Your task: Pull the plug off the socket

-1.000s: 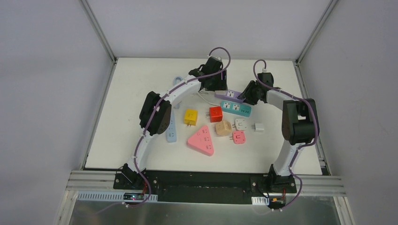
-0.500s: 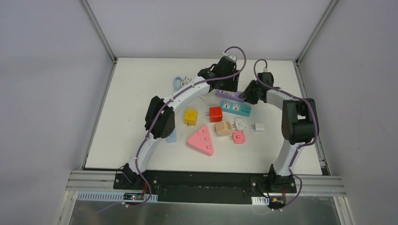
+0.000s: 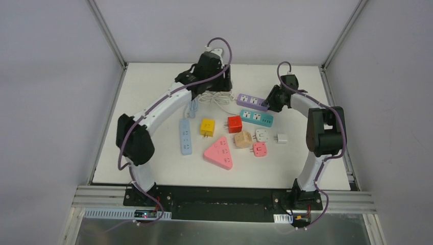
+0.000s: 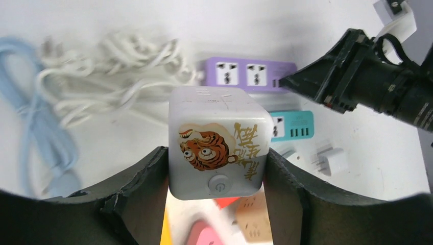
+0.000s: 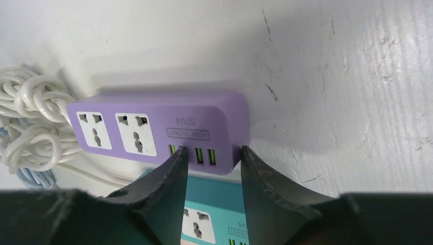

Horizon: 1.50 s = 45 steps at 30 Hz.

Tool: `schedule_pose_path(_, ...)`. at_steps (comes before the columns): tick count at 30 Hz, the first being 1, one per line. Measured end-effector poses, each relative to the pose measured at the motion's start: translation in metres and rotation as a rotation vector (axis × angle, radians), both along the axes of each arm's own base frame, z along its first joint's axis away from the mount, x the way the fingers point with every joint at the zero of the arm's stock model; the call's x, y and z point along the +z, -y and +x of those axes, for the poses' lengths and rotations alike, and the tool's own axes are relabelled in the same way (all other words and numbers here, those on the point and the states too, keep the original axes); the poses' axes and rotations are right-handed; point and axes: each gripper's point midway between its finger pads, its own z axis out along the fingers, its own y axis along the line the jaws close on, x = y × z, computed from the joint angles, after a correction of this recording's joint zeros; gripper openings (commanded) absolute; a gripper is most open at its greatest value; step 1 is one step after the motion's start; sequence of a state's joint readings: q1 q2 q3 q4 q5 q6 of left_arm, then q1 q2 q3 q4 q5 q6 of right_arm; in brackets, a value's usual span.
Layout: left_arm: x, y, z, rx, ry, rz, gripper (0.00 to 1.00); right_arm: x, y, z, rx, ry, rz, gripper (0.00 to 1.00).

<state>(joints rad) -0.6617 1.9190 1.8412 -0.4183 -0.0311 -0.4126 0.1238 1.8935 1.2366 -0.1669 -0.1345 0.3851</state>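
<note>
Lying at the upper left of the left wrist view: coiled white cable [image 4: 117,76]. At centre, the left gripper [image 4: 217,173] is clamped on a white cube plug with a tiger print [image 4: 219,138], held apart from the purple plastic power strip [image 5: 158,130] at upper right. In the right wrist view, the right gripper [image 5: 213,153] has its fingers slightly parted, with the tips at the strip's USB end. A teal strip [image 5: 209,214] lies just below.

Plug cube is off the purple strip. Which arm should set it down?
Left. The left gripper is shut on the tiger-print cube, held above the table. The right gripper, jaws apart, sits at the USB end of the purple strip, apparently bracing it.
</note>
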Motion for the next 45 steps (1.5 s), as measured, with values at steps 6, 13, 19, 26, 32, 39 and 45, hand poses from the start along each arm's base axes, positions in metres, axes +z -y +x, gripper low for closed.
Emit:
schedule_pose_path(6, 0.012, -0.106, -0.032, 0.169, -0.001, -0.046, 0.0, 0.034, 0.0, 0.014, 0.008, 0.068, 0.0, 0.61)
schedule_pose_path(13, -0.059, -0.173, -0.079, 0.27, -0.203, -0.045, 0.0, 0.113, -0.006, 0.004, 0.03, 0.253, 0.053, 0.63)
schedule_pose_path(19, -0.083, -0.169, -0.086, 0.284, -0.337, -0.127, 0.0, 0.124, -0.013, -0.045, 0.066, 0.277, 0.126, 0.63)
schedule_pose_path(26, -0.093, -0.139, -0.046, 0.301, -0.381, -0.242, 0.0, 0.09, -0.01, -0.1, 0.078, 0.172, 0.195, 0.62)
schedule_pose_path(32, -0.127, -0.118, -0.036, 0.315, -0.467, -0.263, 0.13, 0.099, 0.003, -0.125, 0.034, 0.207, 0.203, 0.62)
schedule_pose_path(39, -0.142, -0.108, -0.043, 0.307, -0.52, -0.26, 0.49, 0.12, 0.009, -0.129, 0.015, 0.28, 0.188, 0.63)
schedule_pose_path(45, -0.15, -0.116, -0.045, 0.323, -0.523, -0.212, 0.89, 0.111, 0.017, -0.137, -0.021, 0.232, 0.161, 0.64)
